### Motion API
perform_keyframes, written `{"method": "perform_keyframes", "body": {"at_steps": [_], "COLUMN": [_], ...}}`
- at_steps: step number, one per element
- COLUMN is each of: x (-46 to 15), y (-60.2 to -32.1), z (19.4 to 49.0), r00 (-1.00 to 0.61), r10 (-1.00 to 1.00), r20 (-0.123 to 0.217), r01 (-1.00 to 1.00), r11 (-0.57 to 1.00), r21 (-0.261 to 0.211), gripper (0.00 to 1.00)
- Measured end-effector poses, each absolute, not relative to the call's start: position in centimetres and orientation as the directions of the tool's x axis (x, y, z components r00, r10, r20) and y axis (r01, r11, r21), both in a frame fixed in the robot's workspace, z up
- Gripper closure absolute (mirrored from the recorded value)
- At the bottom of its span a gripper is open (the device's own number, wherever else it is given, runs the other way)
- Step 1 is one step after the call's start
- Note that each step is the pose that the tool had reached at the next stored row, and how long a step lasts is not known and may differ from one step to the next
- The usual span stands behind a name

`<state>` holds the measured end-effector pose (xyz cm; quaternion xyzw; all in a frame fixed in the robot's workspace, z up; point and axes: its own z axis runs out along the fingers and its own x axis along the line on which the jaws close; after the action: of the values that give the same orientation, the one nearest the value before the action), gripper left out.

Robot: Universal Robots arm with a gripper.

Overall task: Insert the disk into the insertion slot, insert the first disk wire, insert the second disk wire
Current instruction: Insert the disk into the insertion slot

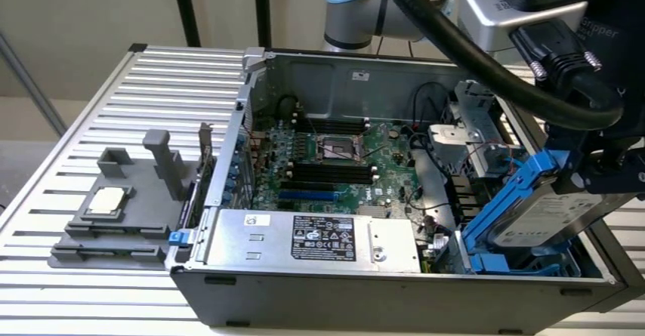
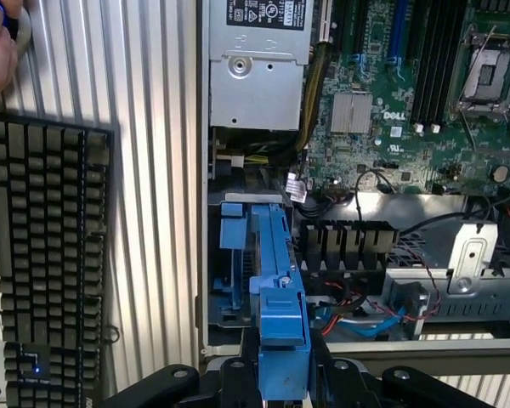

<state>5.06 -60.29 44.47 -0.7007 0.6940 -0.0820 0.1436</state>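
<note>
Blue-framed disk (image 1: 545,217) partly hides the insertion slot (image 1: 504,265).

- Bright, even light in the exterior view; the ribbed worktop (image 1: 45,200) looks pale, nearly washed out.
- The computer case (image 1: 403,302) interior lies in soft shade; the disk (image 1: 549,217) shows a dull sheen.
- Wrist view: glare streaks the worktop ribs beside a dark keyboard (image 2: 51,255).

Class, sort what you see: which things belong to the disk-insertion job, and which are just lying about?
Job: disk, held tilted by the end effector; insertion slot.
Lying about: keyboard; grey multi-slot stand; power supply box.
</note>
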Motion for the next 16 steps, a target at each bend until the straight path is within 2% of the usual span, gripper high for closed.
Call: {"method": "perform_keyframes", "body": {"at_steps": [16], "x": [5.07], "y": [-60.12], "z": [43.58], "r00": [0.023], "r10": [-0.996], "r20": [-0.085], "r01": [-0.949], "r11": [0.005], "r21": [-0.315], "gripper": [0.68]}}
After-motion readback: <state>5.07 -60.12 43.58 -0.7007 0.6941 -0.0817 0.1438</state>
